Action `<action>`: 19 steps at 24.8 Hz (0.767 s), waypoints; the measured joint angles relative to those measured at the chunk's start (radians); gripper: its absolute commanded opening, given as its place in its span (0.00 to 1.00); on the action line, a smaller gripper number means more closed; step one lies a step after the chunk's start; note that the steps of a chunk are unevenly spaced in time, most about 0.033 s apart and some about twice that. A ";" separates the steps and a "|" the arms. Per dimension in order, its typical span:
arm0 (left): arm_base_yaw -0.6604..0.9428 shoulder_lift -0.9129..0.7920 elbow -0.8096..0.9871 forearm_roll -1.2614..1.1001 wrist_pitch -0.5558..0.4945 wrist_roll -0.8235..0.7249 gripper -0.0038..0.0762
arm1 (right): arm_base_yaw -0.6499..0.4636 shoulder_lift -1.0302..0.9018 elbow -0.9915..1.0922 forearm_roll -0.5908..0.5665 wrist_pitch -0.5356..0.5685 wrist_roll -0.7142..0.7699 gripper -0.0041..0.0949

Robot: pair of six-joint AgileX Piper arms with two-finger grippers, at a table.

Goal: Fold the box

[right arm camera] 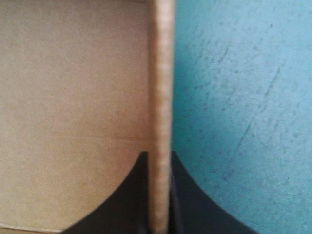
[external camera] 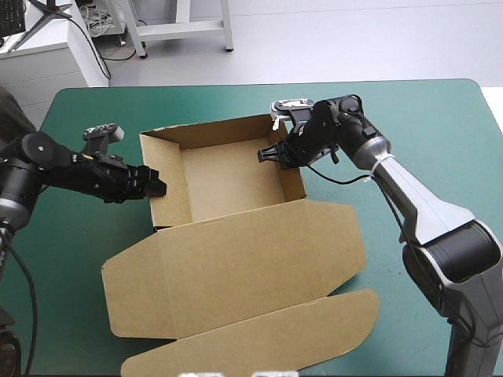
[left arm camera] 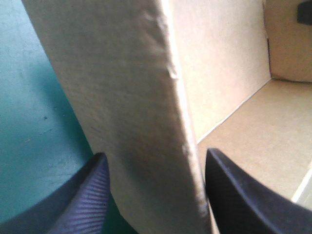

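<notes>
**A:** Nearest us, the long rounded tuck flap (external camera: 259,338) of brown board lies flat on the teal-green cover (external camera: 440,126). The wide flat lid (external camera: 236,267) it hangs from runs up to the tray.

**B:** So the box (external camera: 228,177), the cut sheet of brown board, sits mid-table as an open tray, with its walls raised and its lid down toward the near edge?

**A:** Yes. The left gripper (external camera: 157,187) straddles the left wall (left arm camera: 131,97). Its broad black fingers (left arm camera: 83,200) stand apart, one outside the wall and one inside, and I see no firm squeeze.

**B:** And the other arm?

**A:** The right gripper (external camera: 271,155) is pinched nearly closed on the rim of the right wall (right arm camera: 161,73), with the board sandwiched between its fingers.

**B:** What worries you from here?

**A:** Only one side is really held. If the right arm pushes or pulls, I'd expect the light tray to slide or twist on the cover. The left wall could then slip out from between those parted fingers.

**B:** And the pinch itself?

**A:** A hard grip on a thin rim may crease or buckle it. If a tucked wall works loose, it could spring outward and undo the fold. The lid could also drag and kink at its hinge line if the tray moves.
</notes>
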 measured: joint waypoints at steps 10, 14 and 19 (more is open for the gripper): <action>-0.138 0.000 0.000 0.221 -0.133 -0.180 0.04 | 0.000 0.000 0.000 0.007 0.032 0.035 0.04; -0.182 0.001 0.000 0.312 -0.159 -0.263 0.04 | 0.005 0.000 0.000 0.005 0.032 0.048 0.04; -0.240 0.004 0.000 0.433 -0.148 -0.381 0.04 | 0.029 0.000 0.000 -0.032 0.034 0.052 0.04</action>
